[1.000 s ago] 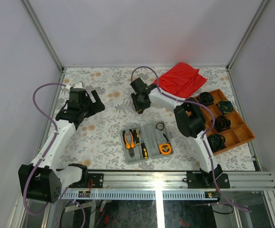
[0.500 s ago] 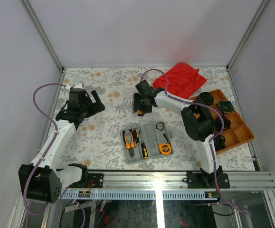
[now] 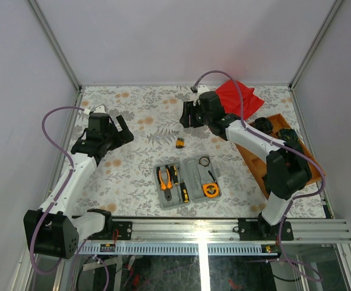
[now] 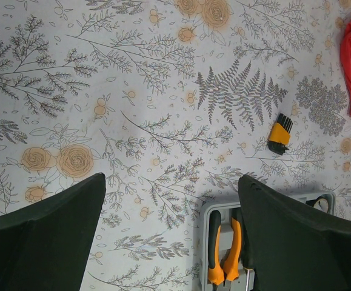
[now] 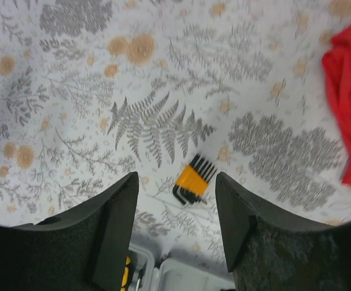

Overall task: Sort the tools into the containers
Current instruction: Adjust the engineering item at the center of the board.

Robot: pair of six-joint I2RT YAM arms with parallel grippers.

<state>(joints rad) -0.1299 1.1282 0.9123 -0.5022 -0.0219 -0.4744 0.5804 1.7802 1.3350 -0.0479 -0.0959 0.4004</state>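
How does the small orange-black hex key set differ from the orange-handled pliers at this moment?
The hex key set lies loose on the floral tablecloth, outside the grey case; the pliers lie inside the case's left tray. The hex key set is short and stubby; the pliers are clearly longer. Both are orange and black, and neither is held.

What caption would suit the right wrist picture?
Open right gripper hovering over a small orange-and-black tool on the flowered cloth.
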